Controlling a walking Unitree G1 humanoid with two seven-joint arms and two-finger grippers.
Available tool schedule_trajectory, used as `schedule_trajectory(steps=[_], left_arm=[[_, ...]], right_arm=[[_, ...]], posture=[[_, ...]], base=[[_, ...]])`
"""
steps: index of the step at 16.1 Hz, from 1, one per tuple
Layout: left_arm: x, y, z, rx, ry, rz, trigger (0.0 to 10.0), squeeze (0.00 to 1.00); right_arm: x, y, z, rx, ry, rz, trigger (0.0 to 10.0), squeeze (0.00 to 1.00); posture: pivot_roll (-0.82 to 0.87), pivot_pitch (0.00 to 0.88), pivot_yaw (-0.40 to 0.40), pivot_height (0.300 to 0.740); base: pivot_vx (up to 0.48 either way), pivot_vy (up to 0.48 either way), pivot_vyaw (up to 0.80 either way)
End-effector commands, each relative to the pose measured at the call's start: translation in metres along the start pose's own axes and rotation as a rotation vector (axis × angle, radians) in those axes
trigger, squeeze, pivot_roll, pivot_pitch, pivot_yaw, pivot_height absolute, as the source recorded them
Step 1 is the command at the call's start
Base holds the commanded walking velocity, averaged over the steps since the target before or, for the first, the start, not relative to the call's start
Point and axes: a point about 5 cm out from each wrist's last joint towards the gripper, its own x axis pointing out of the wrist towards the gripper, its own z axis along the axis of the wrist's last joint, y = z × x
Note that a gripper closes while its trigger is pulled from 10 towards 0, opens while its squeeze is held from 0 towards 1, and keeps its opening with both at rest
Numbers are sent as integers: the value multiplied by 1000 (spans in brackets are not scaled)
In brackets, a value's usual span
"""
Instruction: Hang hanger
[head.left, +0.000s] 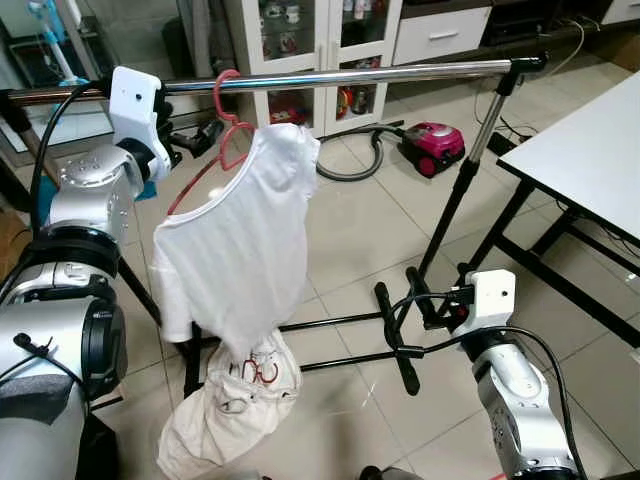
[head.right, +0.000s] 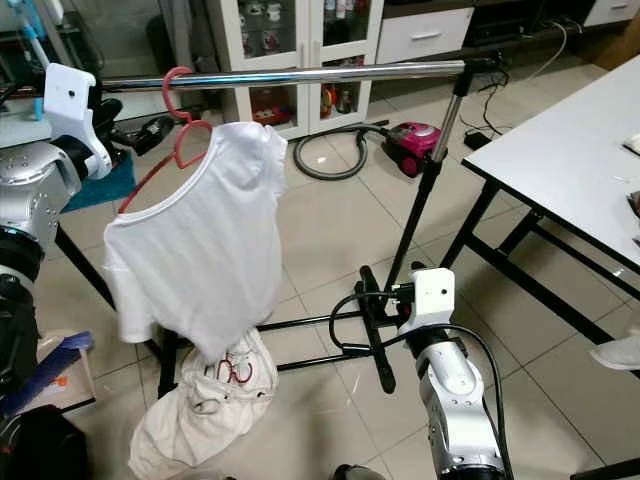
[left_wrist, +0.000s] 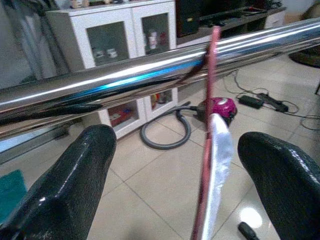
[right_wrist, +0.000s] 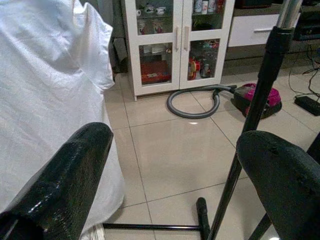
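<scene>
The thin pink hanger (head.left: 228, 120), draped with a limp white shirt (head.left: 235, 250), hooks over the shiny chrome rail (head.left: 340, 77), seemingly untouched between the spread left gripper (left_wrist: 175, 165), while the right gripper (right_wrist: 175, 180) gapes low, holding nothing.

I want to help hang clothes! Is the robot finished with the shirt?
Nearly. The red hanger with the white shirt already hooks over the shiny rail. The left gripper is open around it. More hangers wait below.
</scene>
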Motion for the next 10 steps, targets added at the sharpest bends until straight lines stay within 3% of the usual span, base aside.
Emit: schedule_trajectory(steps=[1,7,10], left_arm=[[4,-5,1,-7,5,-30,10000,0],[11,-18,-11,19,58,-41,10000,0],[11,-16,-17,46,64,53,10000,0]], right_arm=[[-4,0,2,2,5,-6,10000,0],[-10,-1,1,1,20,-10,10000,0],[-8,-1,2,2,25,-8,10000,0]], posture=[[-76,36,45,740],[-95,46,51,740],[-85,35,45,740]], base=[[0,0,0],[0,0,0],[0,0,0]])
